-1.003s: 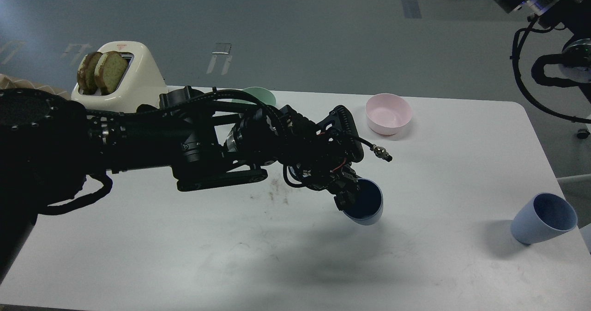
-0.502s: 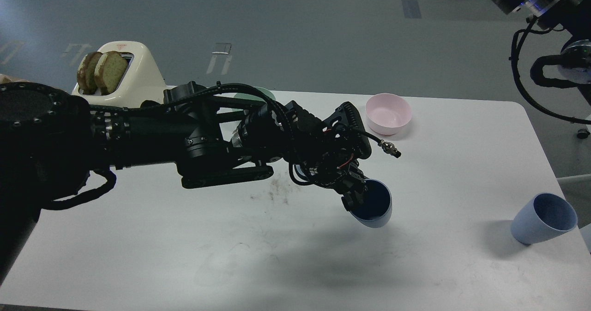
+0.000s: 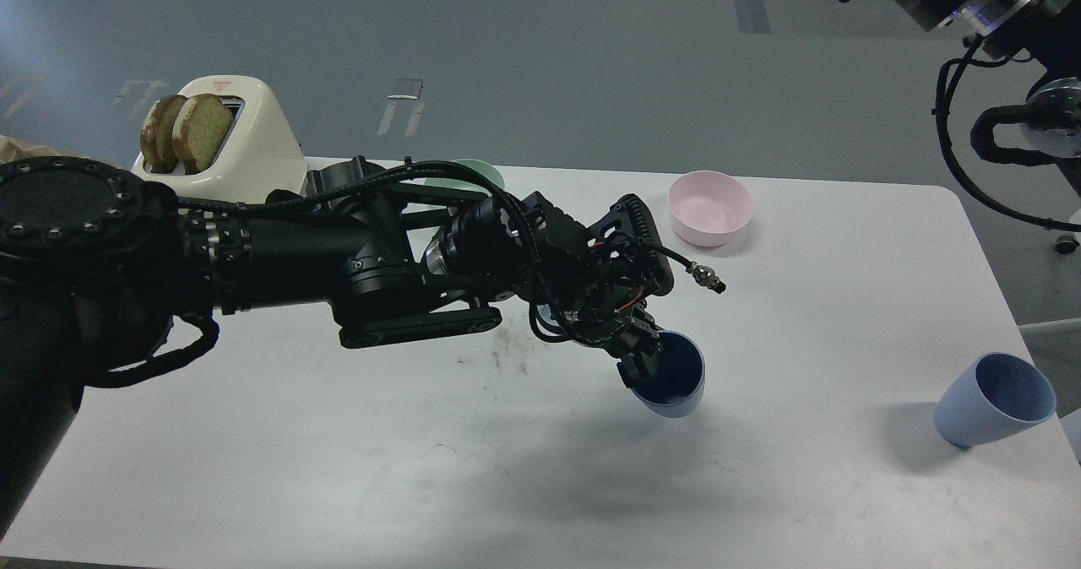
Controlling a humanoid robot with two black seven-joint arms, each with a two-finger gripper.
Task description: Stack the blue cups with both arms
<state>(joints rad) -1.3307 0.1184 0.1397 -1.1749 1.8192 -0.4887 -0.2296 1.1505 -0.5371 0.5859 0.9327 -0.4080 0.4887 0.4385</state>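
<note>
One blue cup (image 3: 676, 376) hangs tilted above the middle of the white table (image 3: 338, 459), its mouth turned towards me. My left gripper (image 3: 643, 356) is shut on its near-left rim, one finger inside and one outside. The second blue cup (image 3: 996, 400) stands tilted at the table's right edge, mouth up and to the right, with nothing holding it. My right arm (image 3: 988, 12) shows only as upper links and cables at the top right; its gripper is out of view.
A pink bowl (image 3: 711, 208) stands at the back of the table, right of centre. A pale green bowl (image 3: 473, 174) sits behind my left arm. A cream toaster (image 3: 221, 143) with two bread slices stands at the back left.
My left gripper with its blue cup moved right over the first half second, then drew back slightly left. The other cup has not moved.
</note>
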